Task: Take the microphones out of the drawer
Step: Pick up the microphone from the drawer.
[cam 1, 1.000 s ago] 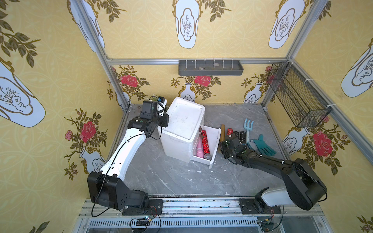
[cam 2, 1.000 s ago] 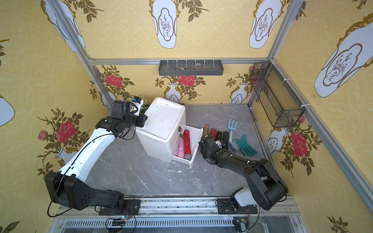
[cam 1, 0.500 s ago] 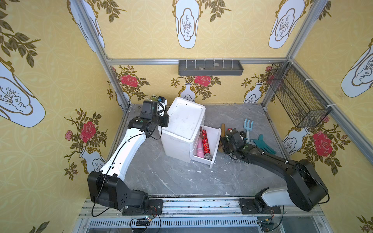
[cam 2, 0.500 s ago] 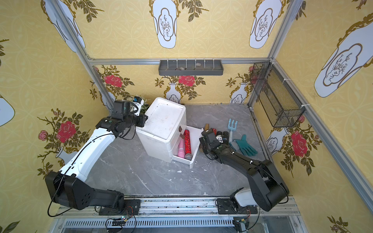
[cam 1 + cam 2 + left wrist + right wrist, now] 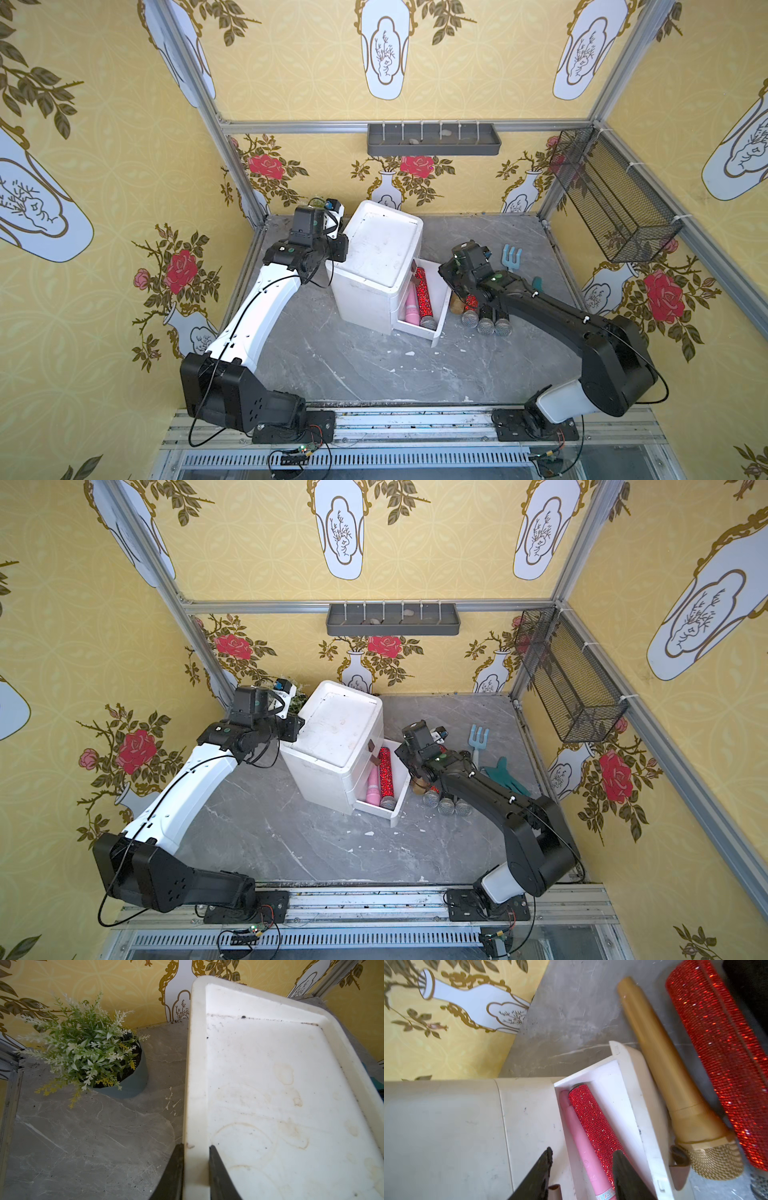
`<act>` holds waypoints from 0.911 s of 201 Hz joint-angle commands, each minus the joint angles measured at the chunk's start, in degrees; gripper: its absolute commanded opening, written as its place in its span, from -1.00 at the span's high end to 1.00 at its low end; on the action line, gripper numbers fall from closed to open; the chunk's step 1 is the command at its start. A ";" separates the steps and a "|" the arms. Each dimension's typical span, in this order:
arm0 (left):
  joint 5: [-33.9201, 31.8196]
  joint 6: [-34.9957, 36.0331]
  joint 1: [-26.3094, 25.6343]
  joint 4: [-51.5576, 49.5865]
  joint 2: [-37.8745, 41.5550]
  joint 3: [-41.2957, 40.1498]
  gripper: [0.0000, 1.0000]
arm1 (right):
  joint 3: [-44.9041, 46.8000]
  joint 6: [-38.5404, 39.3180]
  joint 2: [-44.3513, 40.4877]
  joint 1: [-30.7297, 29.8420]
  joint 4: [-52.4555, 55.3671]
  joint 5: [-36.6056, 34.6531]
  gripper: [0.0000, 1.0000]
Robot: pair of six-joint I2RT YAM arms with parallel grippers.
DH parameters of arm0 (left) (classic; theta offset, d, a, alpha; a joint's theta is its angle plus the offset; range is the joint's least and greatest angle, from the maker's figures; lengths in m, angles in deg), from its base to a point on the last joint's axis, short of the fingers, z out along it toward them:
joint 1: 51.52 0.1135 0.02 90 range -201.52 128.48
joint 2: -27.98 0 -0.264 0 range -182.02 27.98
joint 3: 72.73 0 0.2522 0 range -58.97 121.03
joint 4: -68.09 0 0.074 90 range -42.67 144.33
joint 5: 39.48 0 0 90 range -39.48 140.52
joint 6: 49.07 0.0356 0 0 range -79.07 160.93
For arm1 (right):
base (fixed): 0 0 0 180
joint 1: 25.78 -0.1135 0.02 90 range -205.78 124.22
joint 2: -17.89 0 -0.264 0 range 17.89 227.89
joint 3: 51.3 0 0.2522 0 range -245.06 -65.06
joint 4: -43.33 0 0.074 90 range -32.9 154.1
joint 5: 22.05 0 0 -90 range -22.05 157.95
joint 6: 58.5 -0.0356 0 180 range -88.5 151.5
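Your left gripper [image 5: 196, 1147] pinches the cabinet [image 5: 270, 1095] rim; right gripper [image 5: 583, 1151] gapes empty above the drawer [image 5: 635, 1095], red microphone [image 5: 593, 1122] half-hiding the pink microphone [image 5: 589, 1159].

drawer unit [image 5: 376, 257]: white plastic, matt, top scuffed with yellowish ring stains. worktop [image 5: 353, 365]: grey marble-look slab, smooth, low sheen, white veins. in-drawer red microphone [image 5: 593, 1124]: glitter-studded, rough, sparkly. pink microphone [image 5: 588, 1159]: smooth matt plastic. gold microphone [image 5: 670, 1084] outside: satin body, woven metal mesh head. wire basket [image 5: 615, 208] far right: black metal mesh.
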 commanded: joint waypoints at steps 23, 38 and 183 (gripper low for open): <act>-0.37 -1.91 0.00 -7.47 -1.15 -1.09 0.67 | -4.84 9.73 5.99 -0.54 5.21 8.28 0.00; -0.35 -1.88 -0.02 -7.47 -1.25 -1.07 0.67 | -6.28 11.02 8.38 -0.94 5.73 10.62 0.00; -0.39 -1.78 -0.05 -7.57 -1.29 -0.95 0.66 | -17.88 20.21 20.92 -4.22 19.87 7.75 -0.06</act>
